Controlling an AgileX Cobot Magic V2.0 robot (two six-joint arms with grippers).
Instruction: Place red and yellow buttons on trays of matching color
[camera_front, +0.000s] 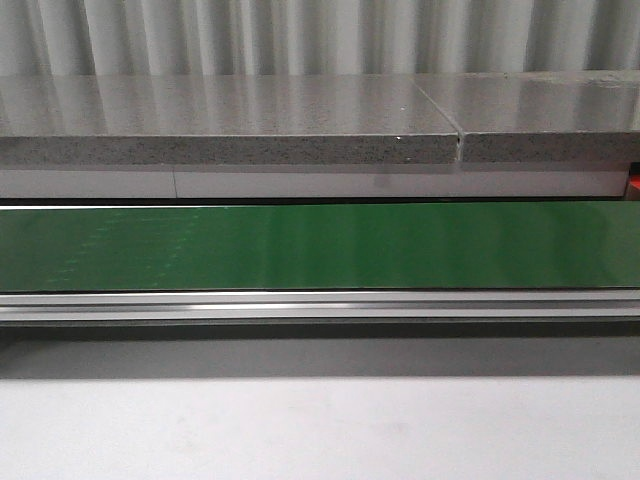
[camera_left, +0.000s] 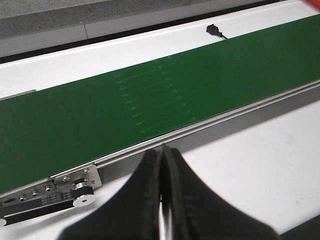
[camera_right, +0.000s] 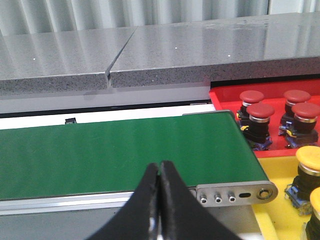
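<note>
A grey stone ledge (camera_front: 230, 120) fills the upper half of the front view. Below it a long green belt (camera_front: 320, 245) crosses the frame from edge to edge, and nothing is seen on it. A pale tabletop (camera_front: 320, 430) fills the bottom of that view.

In the right wrist view the belt ends at centre right. Beyond that end a red tray (camera_right: 222, 97) is seen at upper right, holding four red buttons (camera_right: 260, 117). A yellow tray (camera_right: 280, 210) lies at lower right, with two yellow buttons (camera_right: 309, 167) at the frame edge. Each colour is already on its matching tray.

The left claw (camera_left: 162, 155) is pressed shut on nothing at bottom centre of its view, over the belt's near rail. The right claw (camera_right: 159, 172) is likewise closed and empty at bottom centre.

Several risks can be judged. With both claws shut, a button arriving on the belt could be knocked aside rather than grasped. The red buttons are packed close, so another could be tipped when set down. A button missed at the belt's end could be dropped onto the wrong tray.
</note>
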